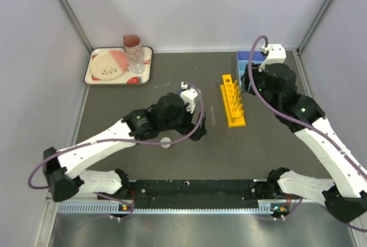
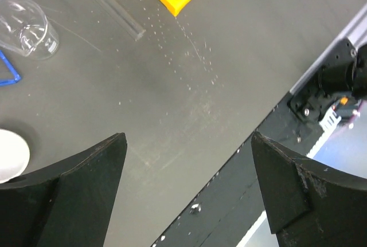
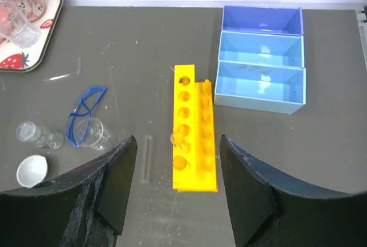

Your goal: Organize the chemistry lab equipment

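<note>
While your right fingers (image 3: 252,189) are hanging apart, empty, right of the yellow tube rack (image 3: 195,144), your left fingers (image 2: 86,189) are hovering wide open left of it

My right claw (image 3: 178,142) hangs with jaws spread, holding nothing. Directly ahead lies the yellow holed plastic tube rack (image 3: 195,138); the blue divided plastic tray (image 3: 259,102) sits farther right, blue-rimmed clear goggles (image 3: 81,110) off left.
</note>
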{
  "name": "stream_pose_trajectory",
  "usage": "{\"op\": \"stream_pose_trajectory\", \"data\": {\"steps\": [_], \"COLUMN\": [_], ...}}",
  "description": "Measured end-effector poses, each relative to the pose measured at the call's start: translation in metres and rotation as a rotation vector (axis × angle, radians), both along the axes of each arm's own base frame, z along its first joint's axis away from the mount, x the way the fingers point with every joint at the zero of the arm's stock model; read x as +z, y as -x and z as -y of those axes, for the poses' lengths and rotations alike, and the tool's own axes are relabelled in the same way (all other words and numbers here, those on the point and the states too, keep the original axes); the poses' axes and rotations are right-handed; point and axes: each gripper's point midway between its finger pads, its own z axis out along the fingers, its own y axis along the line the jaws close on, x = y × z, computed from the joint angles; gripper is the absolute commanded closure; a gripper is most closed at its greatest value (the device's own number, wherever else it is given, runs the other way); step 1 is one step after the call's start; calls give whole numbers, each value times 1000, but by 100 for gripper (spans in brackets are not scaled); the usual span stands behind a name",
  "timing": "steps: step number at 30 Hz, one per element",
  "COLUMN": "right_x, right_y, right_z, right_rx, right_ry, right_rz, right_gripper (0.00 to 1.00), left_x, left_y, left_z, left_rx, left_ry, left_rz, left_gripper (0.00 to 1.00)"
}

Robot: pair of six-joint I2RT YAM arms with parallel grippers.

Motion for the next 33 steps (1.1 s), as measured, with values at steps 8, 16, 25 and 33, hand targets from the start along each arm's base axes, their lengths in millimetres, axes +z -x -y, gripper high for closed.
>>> {"op": "stream_pose_trajectory", "data": {"steps": [8, 16, 25, 33], "right_x": [-7, -15, -16, -24], "right_y": [33, 60, 74, 80], "right_z": [22, 35, 35, 32], "right_rx": [-11, 7, 47, 77], "right_ry": [20, -6, -32, -36], "right_rz": [-22, -34, -29, -48], "right_gripper": [39, 39, 38, 39], "left_x": [-27, -95, -169, -197], "left_y": [-51, -96, -123, -142], "left_z": [62, 102, 82, 69], "left_rx": [187, 407, 588, 659], "left_ry": [-46, -198, -321, -368], "left_rz": [-140, -250, -382, -423], "left_gripper": [6, 5, 6, 10]}}
